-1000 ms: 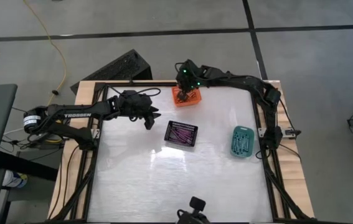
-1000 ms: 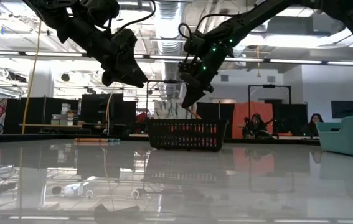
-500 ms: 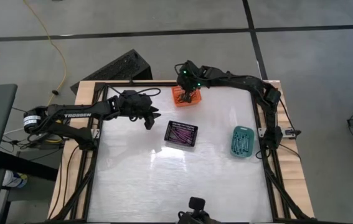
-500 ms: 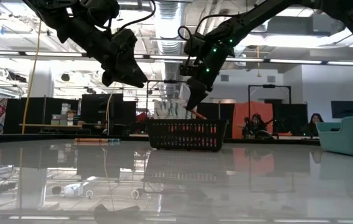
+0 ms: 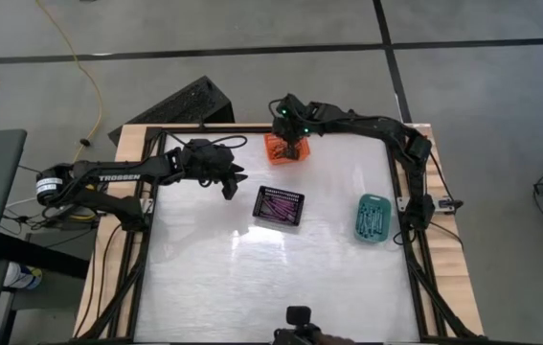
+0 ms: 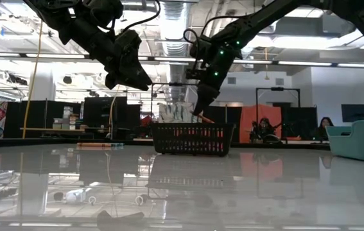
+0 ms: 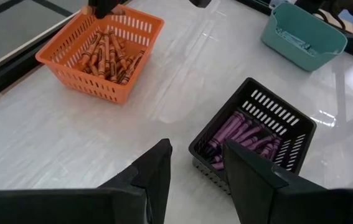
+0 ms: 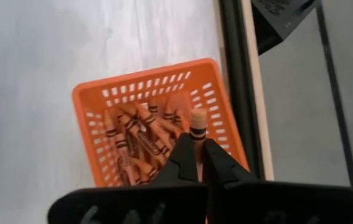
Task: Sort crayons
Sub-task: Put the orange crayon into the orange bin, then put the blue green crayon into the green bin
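Fingers of the right gripper point(image 8: 196, 152) are pinched tight on one orange crayon point(image 8: 197, 119), which stands up between their tips, directly over the orange basket point(image 8: 94, 93) at the table's point(image 5: 328, 278) far edge. More orange crayons point(image 8: 140, 144) lie piled in that basket below the tips. Fingers of the left gripper point(image 7: 196, 171) stand partly apart and hold nothing, hovering above the table. Just ahead of them sits the black basket point(image 7: 289, 119) with purple crayons point(image 7: 241, 134); the teal basket point(image 7: 303, 36) lies farther beyond.
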Motion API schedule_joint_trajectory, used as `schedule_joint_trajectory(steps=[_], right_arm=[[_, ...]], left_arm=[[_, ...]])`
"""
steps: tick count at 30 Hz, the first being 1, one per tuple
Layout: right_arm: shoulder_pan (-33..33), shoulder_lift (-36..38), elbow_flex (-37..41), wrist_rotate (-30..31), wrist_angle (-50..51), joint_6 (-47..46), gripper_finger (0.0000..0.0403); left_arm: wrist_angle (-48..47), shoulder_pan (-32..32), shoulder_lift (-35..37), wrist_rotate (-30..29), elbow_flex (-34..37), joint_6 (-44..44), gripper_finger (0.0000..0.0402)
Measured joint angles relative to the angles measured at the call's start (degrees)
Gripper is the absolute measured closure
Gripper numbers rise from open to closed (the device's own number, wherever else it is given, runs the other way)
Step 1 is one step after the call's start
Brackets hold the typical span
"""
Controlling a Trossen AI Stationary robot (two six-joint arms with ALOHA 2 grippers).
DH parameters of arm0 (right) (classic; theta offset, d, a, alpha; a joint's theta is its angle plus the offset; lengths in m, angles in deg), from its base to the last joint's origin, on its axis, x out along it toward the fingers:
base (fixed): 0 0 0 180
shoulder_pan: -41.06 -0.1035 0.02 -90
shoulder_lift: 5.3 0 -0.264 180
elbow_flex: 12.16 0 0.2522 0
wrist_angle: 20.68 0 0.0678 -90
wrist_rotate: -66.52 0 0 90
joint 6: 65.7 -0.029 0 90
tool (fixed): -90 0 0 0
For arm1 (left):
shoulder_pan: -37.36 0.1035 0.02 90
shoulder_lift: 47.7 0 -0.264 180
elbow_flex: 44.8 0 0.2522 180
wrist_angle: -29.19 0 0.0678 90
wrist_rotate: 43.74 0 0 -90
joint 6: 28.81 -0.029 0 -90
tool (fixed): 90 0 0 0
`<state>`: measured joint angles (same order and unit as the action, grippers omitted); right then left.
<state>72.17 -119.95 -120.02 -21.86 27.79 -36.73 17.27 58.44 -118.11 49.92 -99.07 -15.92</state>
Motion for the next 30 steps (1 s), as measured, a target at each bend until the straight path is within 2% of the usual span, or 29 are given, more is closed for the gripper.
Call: schedule_joint_trajectory(steps=[5,11,17,22,26,30], right_arm=[[-1.06,0.00,0.00,-0.53,1.44,-0.31,0.0386],[-2.60,0.00,0.00,-0.04,2.59,-2.41,0.0315],[-3.85,1.31,0.07,5.92,6.49,-5.96,0.0258],[-7.03,8.62,0.09,12.04,7.60,-7.91,0.0244],[-10.85,17.49,0.07,12.66,7.54,-10.43,0.0248],[-15.70,26.98,0.02,12.66,8.62,-17.12,0.0255]], left_arm=[[0.00,0.01,0.00,-0.02,0.00,0.00,0.0270],[0.00,0.02,0.00,0.00,0.00,0.00,0.0270],[0.00,0.00,0.00,-0.01,0.00,0.00,0.0270],[0.00,0.01,0.00,0.00,0.00,0.00,0.0270],[0.07,0.01,0.00,-0.01,0.00,0.00,0.0270],[0.38,0.01,0.00,-0.02,0.00,-0.06,0.0270]])
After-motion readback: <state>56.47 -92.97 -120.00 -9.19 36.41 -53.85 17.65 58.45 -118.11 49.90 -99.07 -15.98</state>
